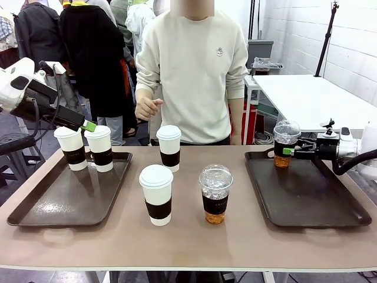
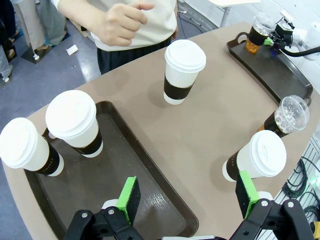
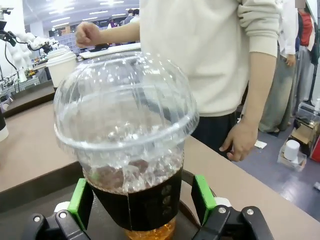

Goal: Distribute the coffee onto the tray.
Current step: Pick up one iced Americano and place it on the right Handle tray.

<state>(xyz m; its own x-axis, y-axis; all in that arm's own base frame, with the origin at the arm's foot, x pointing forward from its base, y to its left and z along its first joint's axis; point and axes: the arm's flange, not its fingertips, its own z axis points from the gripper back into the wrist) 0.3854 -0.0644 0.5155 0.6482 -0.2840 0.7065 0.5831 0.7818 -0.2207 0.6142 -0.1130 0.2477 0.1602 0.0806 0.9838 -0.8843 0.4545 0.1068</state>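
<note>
Right claw (image 3: 141, 196) stands open astride the clear dome-lidded plastic cup of iced brown coffee (image 3: 125, 110), green pads just off its dark sleeve, the cup upright at a far corner of the right dark brown tray (image 1: 306, 203). The smart exit looks like straight back, level, no brushing. Left claw (image 2: 187, 182) hangs open and empty above the left brown tray (image 1: 59, 206) beside two white paper cups (image 1: 99, 147). Two more paper cups (image 1: 156, 193) and a second iced cup (image 1: 215, 193) wait mid-table, the person's hand (image 3: 242, 140) just beyond.

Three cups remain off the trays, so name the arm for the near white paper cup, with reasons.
Left, probably. The left gripper is open and empty, with that paper cup close beside it; the right gripper straddles the iced coffee on the right tray.
</note>
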